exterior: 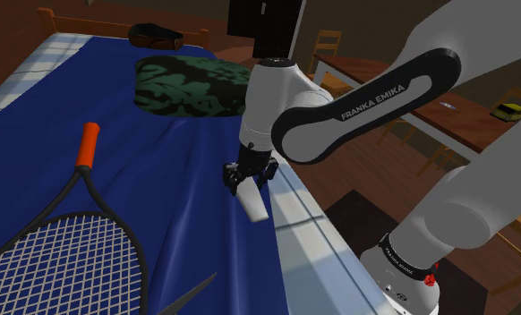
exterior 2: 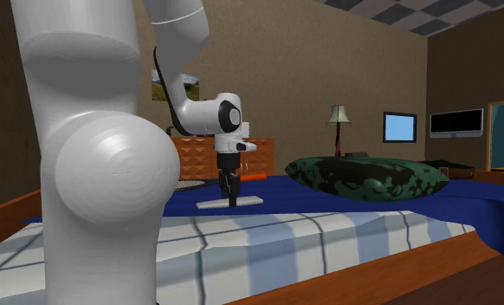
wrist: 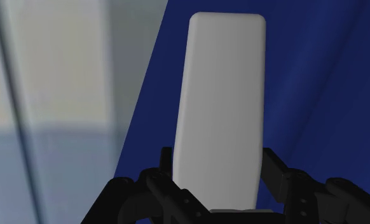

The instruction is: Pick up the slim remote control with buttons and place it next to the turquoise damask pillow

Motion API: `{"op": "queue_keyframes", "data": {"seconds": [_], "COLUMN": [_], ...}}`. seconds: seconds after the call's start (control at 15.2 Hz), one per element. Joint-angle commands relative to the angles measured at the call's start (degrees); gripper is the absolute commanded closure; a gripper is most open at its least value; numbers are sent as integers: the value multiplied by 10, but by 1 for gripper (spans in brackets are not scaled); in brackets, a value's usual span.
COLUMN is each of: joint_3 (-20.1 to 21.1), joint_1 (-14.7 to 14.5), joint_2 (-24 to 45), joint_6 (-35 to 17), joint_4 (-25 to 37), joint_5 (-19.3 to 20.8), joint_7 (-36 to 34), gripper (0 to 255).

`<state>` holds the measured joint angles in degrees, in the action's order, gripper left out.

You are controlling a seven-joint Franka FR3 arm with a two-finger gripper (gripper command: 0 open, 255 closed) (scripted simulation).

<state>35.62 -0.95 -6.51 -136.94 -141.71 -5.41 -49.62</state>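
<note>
Remote [exterior: 257, 208], drawn as a plain whitish slab with no buttons visible, lies flat on the blue blanket [exterior: 106, 116] by the blanket's edge, next to the pale striped sheet [exterior 2: 268, 238]. Gripper [exterior: 247, 177] points straight down over about the middle of it. In the wrist view the black fingers [wrist: 166, 167] flank the slab's sides and seem to pinch it, though contact is hard to confirm. Dark green patterned pillow [exterior: 192, 87] sits well apart, further up the bed. Racket [exterior: 62, 242] with an orange handle lies on the blanket.

Arm [exterior: 357, 107] bent at elbow, wrist [exterior: 269, 94] vert., jaws pointing down & clamped on remote [wrist: 220, 102] sides.
</note>
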Motion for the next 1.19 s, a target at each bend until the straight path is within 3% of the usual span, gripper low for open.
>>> {"op": "queue_keyframes", "data": {"seconds": [0.0,0.53,1.12], "joint_3": [0,0,-14], "joint_1": [0,0,-7], "joint_2": [0,0,-55], "joint_6": [0,0,78], "joint_4": [0,0,29], "joint_5": [0,0,-32], "joint_7": [0,0,25], "gripper": [255,255,255]}}
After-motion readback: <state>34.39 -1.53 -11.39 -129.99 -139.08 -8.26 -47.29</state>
